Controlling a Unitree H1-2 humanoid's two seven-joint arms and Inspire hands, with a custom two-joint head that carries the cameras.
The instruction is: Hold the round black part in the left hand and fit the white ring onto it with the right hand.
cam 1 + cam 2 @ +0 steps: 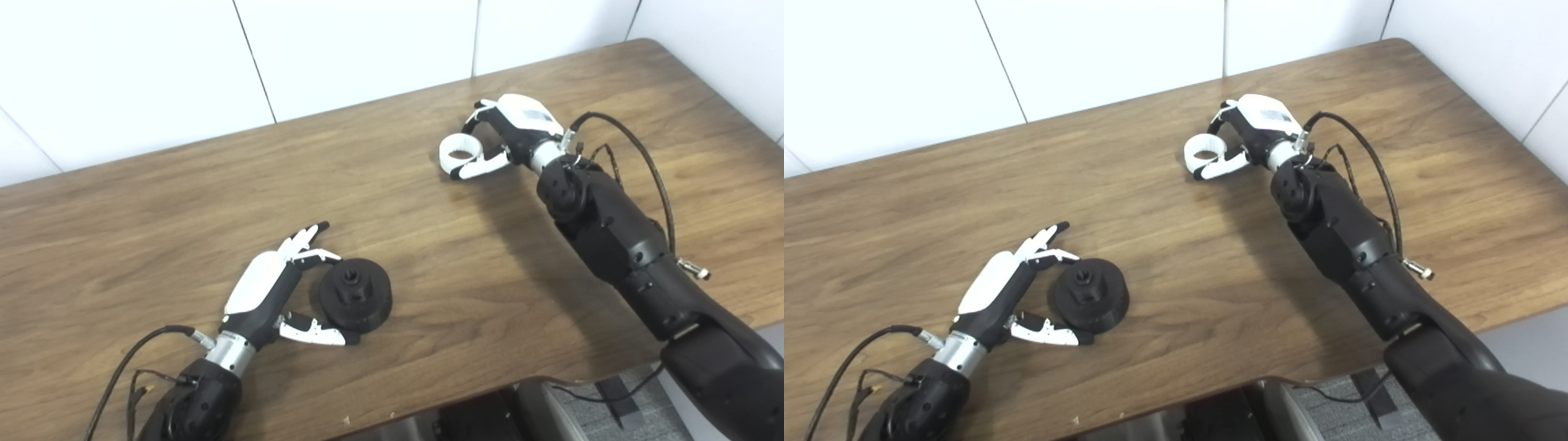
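The round black part lies flat on the wooden table at the near left, hub facing up. My left hand is open around its left side, with fingers reaching past its far edge and the thumb along its near edge. The part rests on the table. The white ring is at the far middle of the table, low over or on the surface. My right hand is closed on it from the right, with the thumb under its near rim and fingers on its far rim.
A white tiled wall runs behind the table. The table's front edge is close to the left forearm, with a chair below it. Cables loop from both wrists. The right forearm crosses the right side of the table.
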